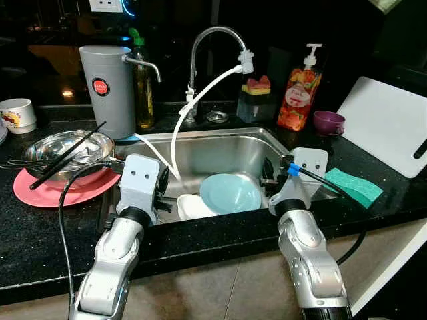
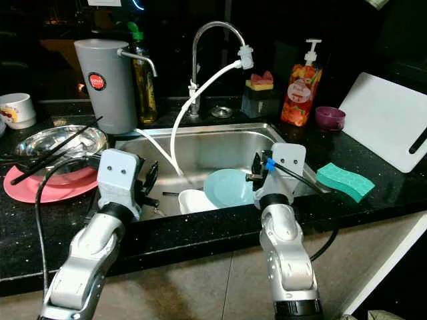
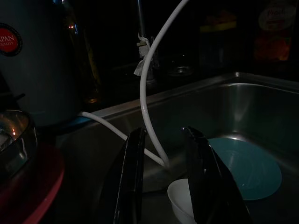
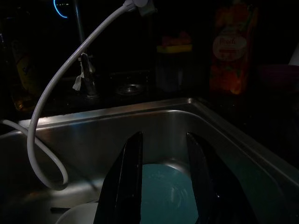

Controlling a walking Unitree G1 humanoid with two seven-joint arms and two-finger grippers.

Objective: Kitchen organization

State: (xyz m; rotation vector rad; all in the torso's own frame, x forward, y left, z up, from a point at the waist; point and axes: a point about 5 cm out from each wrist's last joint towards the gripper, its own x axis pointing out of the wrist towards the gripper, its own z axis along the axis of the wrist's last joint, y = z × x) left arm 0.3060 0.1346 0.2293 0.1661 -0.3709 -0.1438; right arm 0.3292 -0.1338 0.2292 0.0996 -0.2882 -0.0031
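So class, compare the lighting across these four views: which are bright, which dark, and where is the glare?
Eye views: evenly lit, sharp; glare on the steel sink wall and metal bowl. Both wrist views: dim, backgrounds nearly black; the white hose and teal plate remain readable.

Both head views are sharp and evenly lit over the counter, with glare on the steel sink (image 1: 220,150) wall and the metal bowl (image 1: 67,150) at nine o'clock — the background toward twelve o'clock falls into near black. The wrist views are very dim. The white hose (image 3: 149,84) and sink rim catch light there — edges sink into shadow, detail murky.
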